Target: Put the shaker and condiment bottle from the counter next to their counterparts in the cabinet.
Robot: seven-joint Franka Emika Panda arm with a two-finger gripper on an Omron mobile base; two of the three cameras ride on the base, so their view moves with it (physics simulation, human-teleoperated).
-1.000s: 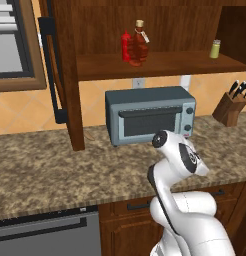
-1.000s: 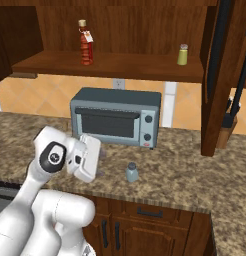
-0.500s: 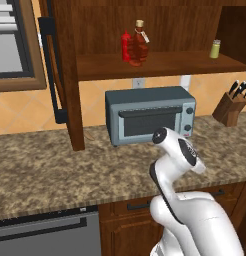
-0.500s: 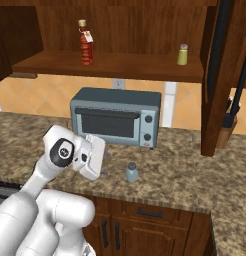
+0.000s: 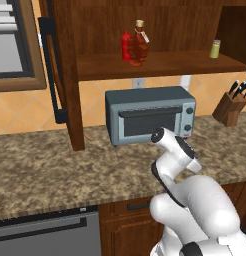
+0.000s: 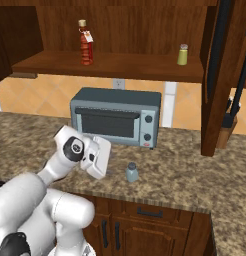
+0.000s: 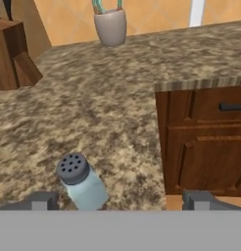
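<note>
- Gripper (image 7: 120,200) sits at the bottom of the hand view with its two dark fingertips spread wide at lower left and lower right, holding nothing.
- Between those tips, nearer the left one, stands the shaker (image 7: 81,182), pale blue-grey with a dark perforated cap; whether the left tip touches it cannot be told.
- Hand view also shows the counter (image 7: 112,103) running to its upper edge, a wooden knife block (image 7: 14,59) at upper left, a grey utensil cup (image 7: 109,25) at top centre and a dark drawer front (image 7: 205,142) at right.
- Right base view places the shaker (image 6: 131,172) at lower centre on the counter (image 6: 195,170), just right of the white hand, in front of the toaster oven (image 6: 116,116).
- Left base view hides the shaker behind the arm, but shows the condiment bottle (image 5: 139,44) beside the red squeeze bottle (image 5: 126,46) on the cabinet (image 5: 155,62) shelf at upper centre.
- Yellow-green shaker (image 5: 215,49) stands at the upper right of that shelf.
</note>
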